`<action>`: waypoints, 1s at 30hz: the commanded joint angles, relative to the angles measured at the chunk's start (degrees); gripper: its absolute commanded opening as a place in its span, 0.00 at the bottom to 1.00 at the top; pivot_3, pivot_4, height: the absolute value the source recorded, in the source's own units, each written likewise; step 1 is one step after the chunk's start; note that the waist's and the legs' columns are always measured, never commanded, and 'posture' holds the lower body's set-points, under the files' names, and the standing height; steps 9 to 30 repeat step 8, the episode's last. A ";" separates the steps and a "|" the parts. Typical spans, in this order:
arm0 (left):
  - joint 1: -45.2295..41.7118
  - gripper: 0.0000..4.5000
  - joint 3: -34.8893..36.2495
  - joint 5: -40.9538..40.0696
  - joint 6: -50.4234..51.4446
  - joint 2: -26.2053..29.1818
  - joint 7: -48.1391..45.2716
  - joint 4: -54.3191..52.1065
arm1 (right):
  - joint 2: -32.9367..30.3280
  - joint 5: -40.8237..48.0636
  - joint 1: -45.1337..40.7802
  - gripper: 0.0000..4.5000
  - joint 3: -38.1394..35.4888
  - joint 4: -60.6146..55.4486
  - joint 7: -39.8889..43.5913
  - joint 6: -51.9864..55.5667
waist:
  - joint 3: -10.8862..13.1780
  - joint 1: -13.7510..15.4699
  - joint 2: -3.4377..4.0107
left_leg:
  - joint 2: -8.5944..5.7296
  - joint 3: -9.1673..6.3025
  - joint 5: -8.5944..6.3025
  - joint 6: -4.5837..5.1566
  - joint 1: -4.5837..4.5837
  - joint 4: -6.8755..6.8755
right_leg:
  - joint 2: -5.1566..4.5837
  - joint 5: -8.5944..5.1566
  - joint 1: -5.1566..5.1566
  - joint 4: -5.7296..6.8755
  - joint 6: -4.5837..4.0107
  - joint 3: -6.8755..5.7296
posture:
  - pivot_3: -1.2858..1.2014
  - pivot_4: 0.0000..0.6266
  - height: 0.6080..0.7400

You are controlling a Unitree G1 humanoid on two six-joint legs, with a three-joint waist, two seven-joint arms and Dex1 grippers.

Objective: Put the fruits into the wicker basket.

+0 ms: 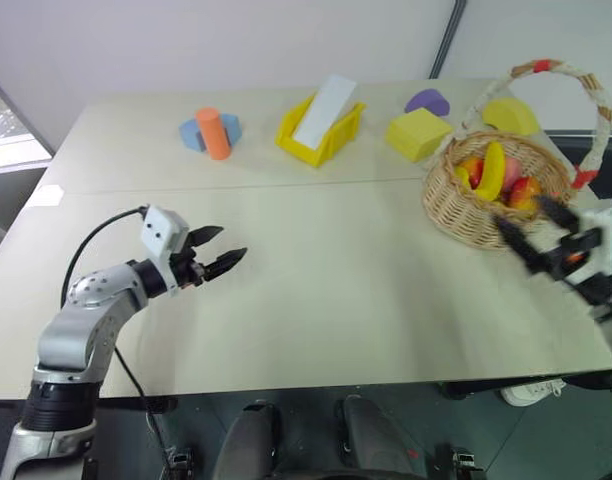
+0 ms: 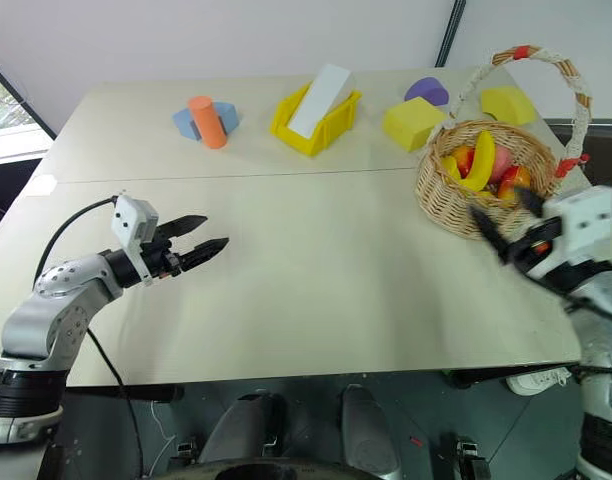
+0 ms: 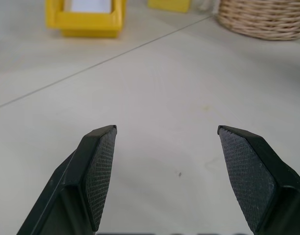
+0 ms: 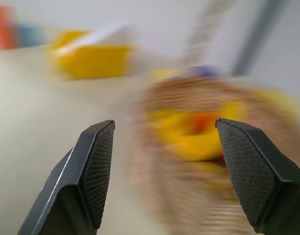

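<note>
Bright, even, soft-shadowed light; the right wrist view is heavily motion-blurred.

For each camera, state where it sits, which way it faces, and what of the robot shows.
Left and right eye views: on the head, looking forward and down over the table; both arms show, left gripper and right gripper.
Left wrist view: looks along open fingers across the table toward the bin and basket.
Right wrist view: looks between open fingers at the basket with fruits.
Shared: basket and bin appear in all.
</note>
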 commanded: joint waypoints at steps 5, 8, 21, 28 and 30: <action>3.59 0.79 3.82 0.89 -3.36 -1.15 2.52 -1.84 | 3.03 -1.39 -2.92 0.76 7.44 1.72 1.39 -1.59 | 0.00 0.34 -0.01 | -0.05 -0.08 -0.01 -0.01 -0.08 0.00 | -0.09 0.00 -0.02 -0.07 0.00 -0.07 | 0.52 0.24 1.00; 4.83 0.79 4.33 0.46 -3.33 -1.54 2.86 -2.44 | 3.15 -1.93 -3.69 0.76 8.29 2.83 1.92 -2.17 | 0.00 0.36 -0.01 | -0.08 -0.10 -0.01 -0.02 -0.09 0.00 | -0.14 0.00 -0.02 -0.09 0.00 -0.08 | 0.52 0.24 1.00; 4.83 0.79 4.33 0.46 -3.33 -1.54 2.86 -2.44 | 3.15 -1.93 -3.69 0.76 8.29 2.83 1.92 -2.17 | 0.00 0.36 -0.01 | -0.08 -0.10 -0.01 -0.02 -0.09 0.00 | -0.14 0.00 -0.02 -0.09 0.00 -0.08 | 0.52 0.24 1.00; 4.83 0.79 4.33 0.46 -3.33 -1.54 2.86 -2.44 | 3.15 -1.93 -3.69 0.76 8.29 2.83 1.92 -2.17 | 0.00 0.36 -0.01 | -0.08 -0.10 -0.01 -0.02 -0.09 0.00 | -0.14 0.00 -0.02 -0.09 0.00 -0.08 | 0.52 0.24 1.00; 4.83 0.79 4.33 0.46 -3.33 -1.54 2.86 -2.44 | 3.15 -1.93 -3.69 0.76 8.29 2.83 1.92 -2.17 | 0.00 0.36 -0.01 | -0.08 -0.10 -0.01 -0.02 -0.09 0.00 | -0.14 0.00 -0.02 -0.09 0.00 -0.08 | 0.52 0.24 1.00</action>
